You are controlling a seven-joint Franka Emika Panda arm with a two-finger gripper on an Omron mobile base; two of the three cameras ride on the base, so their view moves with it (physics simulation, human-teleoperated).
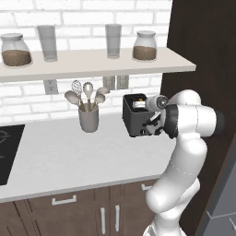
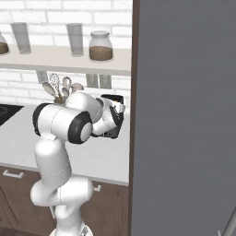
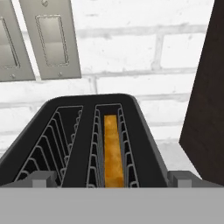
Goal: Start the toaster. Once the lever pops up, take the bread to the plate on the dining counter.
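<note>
Left base view, toaster (image 1: 136, 115): black box on the pale tabletop (image 1: 69, 152), at its right end beside a dark tall panel (image 1: 203, 46).
Left base view, arm: white arm bent over from the lower right, its hand at the toaster's right front corner.
Left base view, surroundings: grey utensil crock (image 1: 88, 119) left of the toaster; a shelf (image 1: 92, 62) above carries jars and glasses.
Right base view, toaster (image 2: 116, 99): largely covered by the arm's wrist; its top edge shows near the dark panel.
Right base view, pincer: hidden behind the wrist; its opening cannot be judged.
Hand view, toaster (image 3: 83, 144): seen from just above, two slots running away from the camera.
Hand view, bread (image 3: 112, 151): sunk upright in the right slot, top edge showing tan; left slot holds only wire guides.
Hand view, pincer (image 3: 112, 178): two grey tips set wide, one at each outer side of the toaster, spread apart and gripping nothing.
Hand view, background: two light switches (image 3: 52, 39) on white brick.
</note>
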